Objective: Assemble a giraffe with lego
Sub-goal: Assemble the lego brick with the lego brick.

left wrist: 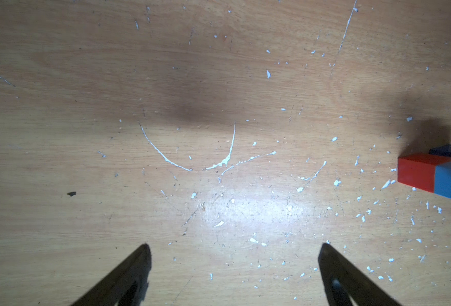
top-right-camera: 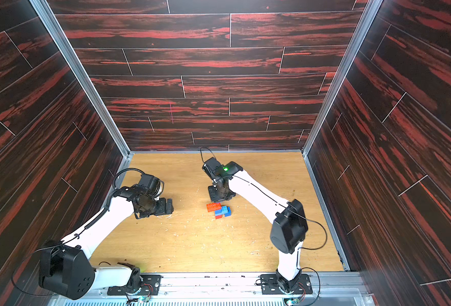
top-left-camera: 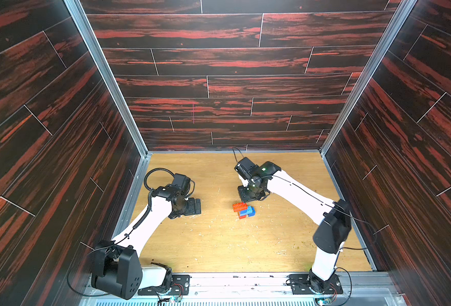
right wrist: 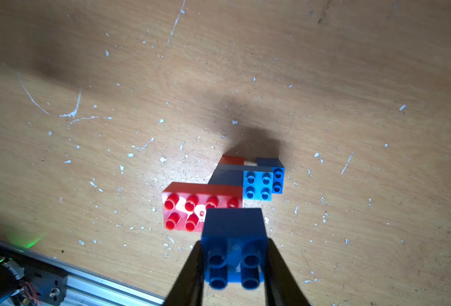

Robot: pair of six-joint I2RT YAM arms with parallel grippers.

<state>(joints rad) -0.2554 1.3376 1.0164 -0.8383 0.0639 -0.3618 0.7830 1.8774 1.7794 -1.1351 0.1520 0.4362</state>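
Note:
The partly built giraffe (top-left-camera: 243, 210) (top-right-camera: 218, 210) stands mid-table. In the right wrist view a red-orange long brick (right wrist: 192, 209) tops it, next to a light blue brick (right wrist: 258, 185) and a dark blue one (right wrist: 277, 180), with red and dark blue legs under them. My right gripper (right wrist: 234, 254) is shut on a dark blue square lego brick (right wrist: 234, 238), studs toward the camera, just behind and above the giraffe; in both top views that gripper (top-left-camera: 246, 197) (top-right-camera: 217, 196) hides the brick. My left gripper (left wrist: 235, 249) (top-left-camera: 197, 206) stands open and empty over bare wood, left of the giraffe (left wrist: 431, 174).
The scratched, paint-flecked wooden table (top-left-camera: 219, 243) is closed in by dark red wood-pattern walls on three sides. A metal rail (right wrist: 86, 283) with the arm bases runs along the front edge.

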